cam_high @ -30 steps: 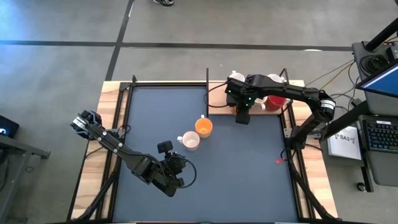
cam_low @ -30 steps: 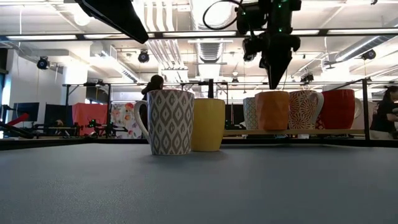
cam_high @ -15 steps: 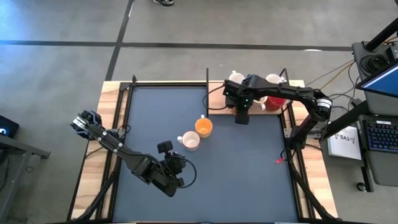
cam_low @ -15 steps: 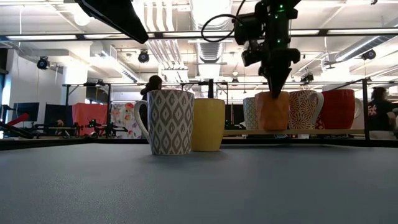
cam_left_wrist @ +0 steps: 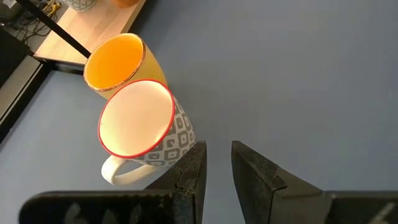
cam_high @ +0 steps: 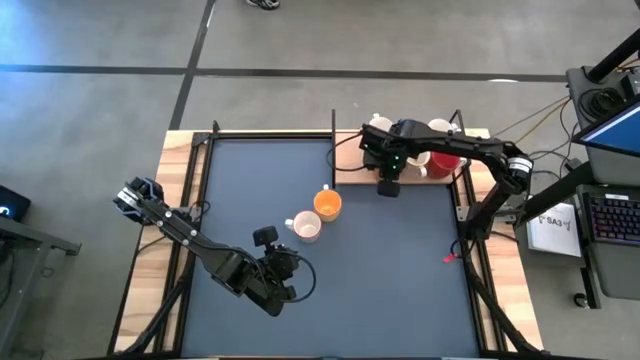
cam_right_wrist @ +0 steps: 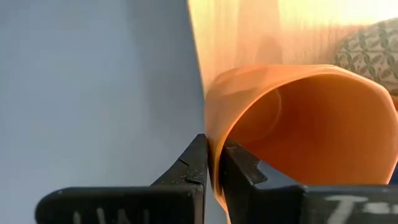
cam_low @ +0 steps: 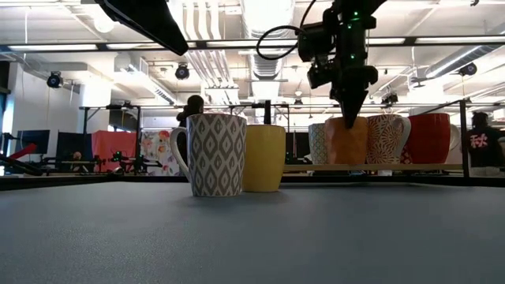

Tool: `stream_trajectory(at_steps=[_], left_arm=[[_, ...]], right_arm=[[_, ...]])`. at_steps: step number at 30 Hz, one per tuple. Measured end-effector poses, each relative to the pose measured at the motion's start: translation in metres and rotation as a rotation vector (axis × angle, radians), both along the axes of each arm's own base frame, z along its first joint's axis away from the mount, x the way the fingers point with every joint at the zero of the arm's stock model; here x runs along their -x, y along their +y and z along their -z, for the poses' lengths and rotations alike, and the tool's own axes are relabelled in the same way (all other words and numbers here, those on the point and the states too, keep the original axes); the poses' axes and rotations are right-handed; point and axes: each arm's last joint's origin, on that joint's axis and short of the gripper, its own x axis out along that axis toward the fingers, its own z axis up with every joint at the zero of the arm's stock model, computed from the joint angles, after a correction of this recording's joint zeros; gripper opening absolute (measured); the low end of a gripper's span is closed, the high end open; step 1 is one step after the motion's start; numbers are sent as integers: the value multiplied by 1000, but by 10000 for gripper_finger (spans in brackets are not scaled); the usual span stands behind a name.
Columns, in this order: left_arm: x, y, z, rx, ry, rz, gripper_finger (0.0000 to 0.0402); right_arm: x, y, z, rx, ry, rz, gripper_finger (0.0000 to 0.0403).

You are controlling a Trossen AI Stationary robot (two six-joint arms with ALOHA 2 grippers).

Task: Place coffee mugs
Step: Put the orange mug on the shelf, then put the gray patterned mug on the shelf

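Note:
My right gripper (cam_high: 388, 183) (cam_low: 351, 120) is at the table's far right, over the wooden board (cam_high: 350, 165), shut on the orange-brown mug (cam_low: 347, 146) (cam_right_wrist: 298, 118). That mug stands among other mugs on the board: a red one (cam_low: 430, 138) and patterned white ones (cam_low: 385, 138). A yellow-orange mug (cam_high: 327, 204) (cam_left_wrist: 118, 59) and a grey-patterned white mug (cam_high: 306, 227) (cam_left_wrist: 140, 121) stand side by side, upright, mid-table. My left gripper (cam_high: 280, 290) (cam_left_wrist: 217, 168) waits near the table's near edge, narrowly open, holding nothing. My right gripper pinches the orange-brown mug's rim (cam_right_wrist: 214, 155), one finger inside the mug and one outside. The fingers come from above, pointing down. In the low view the mug's base is level with the other mugs on the board; I cannot tell whether it rests there.
A metal frame (cam_high: 333, 140) edges the blue-grey table mat (cam_high: 400, 260). Bare mat lies to the near right and far left of the two middle mugs. A small red object (cam_high: 449, 259) lies near the right edge. People show in the room beyond.
My right gripper has gone down slightly over the board, now shut on the orange-brown mug. The mug still sits upright, level with the mugs beside it.

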Motion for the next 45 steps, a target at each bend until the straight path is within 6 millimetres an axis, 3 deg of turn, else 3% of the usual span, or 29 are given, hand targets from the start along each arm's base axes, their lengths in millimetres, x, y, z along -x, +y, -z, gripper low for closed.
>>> stream_trajectory(at_steps=[10, 21, 29, 37, 45], left_arm=[[0, 0, 0, 0, 0, 0, 58], [0, 0, 0, 0, 0, 0, 58], [-2, 3, 0, -17, 10, 6, 58], [-15, 27, 0, -40, 25, -46, 58], [-35, 64, -1, -90, 113, 27, 58]], right_arm=[[4, -13, -1, 6, -30, 84, 19], [1, -14, -2, -22, -84, 78, 20], [0, -15, -7, -21, -96, 91, 55], [2, -13, -30, -7, -149, 142, 90], [11, -3, -36, -51, -143, 206, 85]])
